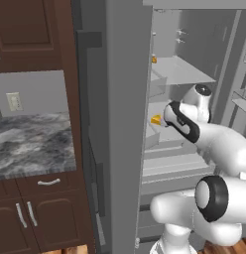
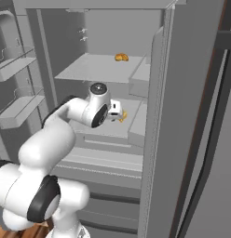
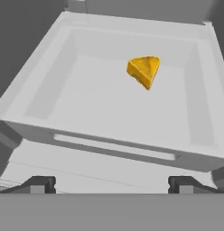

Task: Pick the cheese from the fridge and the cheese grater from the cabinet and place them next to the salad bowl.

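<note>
One cheese wedge, smooth yellow-orange with a sharp point, lies alone in a shallow pale grey tray on a middle shelf of the open fridge. Tray's boxy with low matte walls and a raised front lip. Claw sits just in front of that lip, its dark tips spread wide apart with nothing between them. Up on the higher shelf there's a small orange lump. Off left: marbled grey worktop over dark brown cupboards.
</note>
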